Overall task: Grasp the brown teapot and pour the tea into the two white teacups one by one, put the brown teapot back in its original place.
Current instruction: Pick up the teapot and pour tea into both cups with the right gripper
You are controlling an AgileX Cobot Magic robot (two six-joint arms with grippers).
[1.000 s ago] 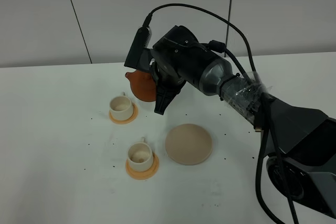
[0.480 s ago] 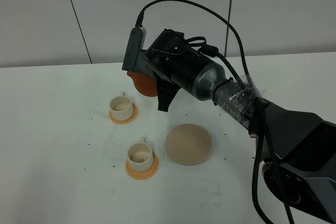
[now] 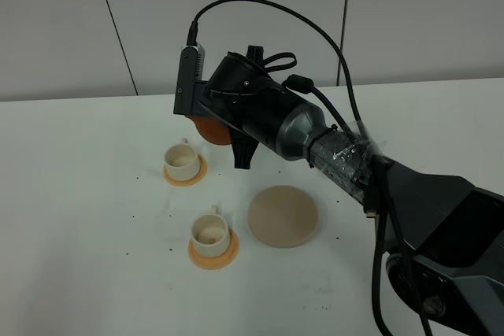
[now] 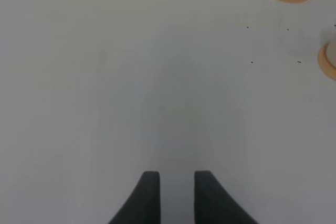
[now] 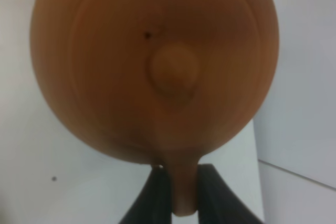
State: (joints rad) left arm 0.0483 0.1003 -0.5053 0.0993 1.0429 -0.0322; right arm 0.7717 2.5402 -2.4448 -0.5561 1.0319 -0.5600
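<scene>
Left gripper (image 4: pixel 176 196): over bare table (image 3: pixel 79 218), out of the high view; fingers drawn close with a slim gap, holding nothing; both cups well away from it
Near teacup (image 3: pixel 211 230): toward the front edge, left of centre, on its orange coaster (image 3: pixel 213 257); inside looks slightly darker, though whether it holds tea is hard to tell
Saucer (image 3: pixel 283 216): just beside the near teacup, on its right; bare, waiting for the pot
Far teacup (image 3: pixel 183 159): further back and a little left; pale inside
Brown teapot (image 3: pixel 209 130): in the air, just beyond the far teacup toward the back edge, not yet above it
Right gripper (image 5: pixel 180 199): clamped on the loop handle (image 5: pixel 182 182); lid knob (image 5: pixel 173 72) faces its camera
Axis: handle to spout runs straight away from the gripper; spout hidden behind the body
Nearer arm: right, by a wide margin
Likely need: bring the spout forward over the far teacup before tipping
</scene>
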